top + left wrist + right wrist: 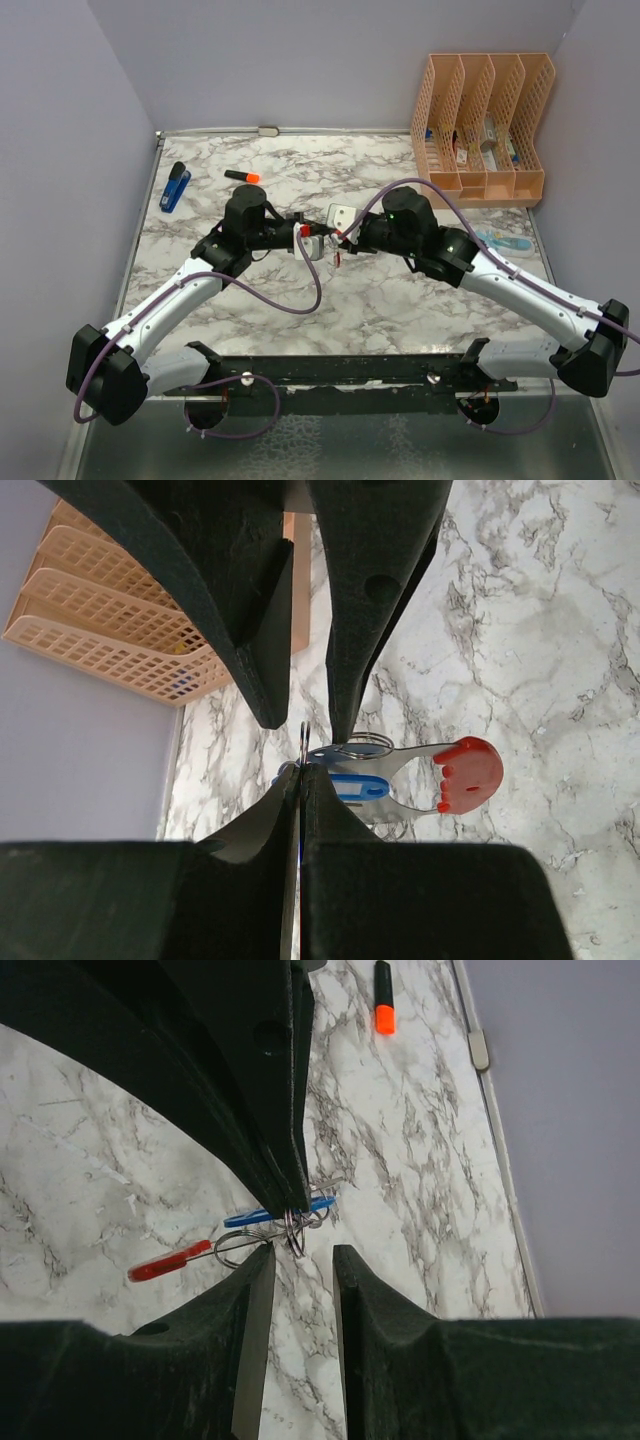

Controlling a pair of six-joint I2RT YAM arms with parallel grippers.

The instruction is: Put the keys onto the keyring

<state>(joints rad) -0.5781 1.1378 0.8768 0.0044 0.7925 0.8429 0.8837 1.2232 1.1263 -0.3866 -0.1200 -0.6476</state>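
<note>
The left gripper (300, 772) is pressing its jaws fully together on the thin wire loop at the end of the keyring (430, 770), over the middle of the marble table (400, 310). The keyring's silvery body and red tip are projecting sideways from the closed fingers, and the blue key (350, 786) is lying against that body. The right gripper (302, 1252) is facing the left gripper tip to tip. Its jaws are standing partly apart on either side of the wire loop. Contact with the loop cannot be confirmed.

Two arms (180, 300) (500, 275), one marker (243, 177), one file rack (483, 125), one blue key (345, 785)
</note>
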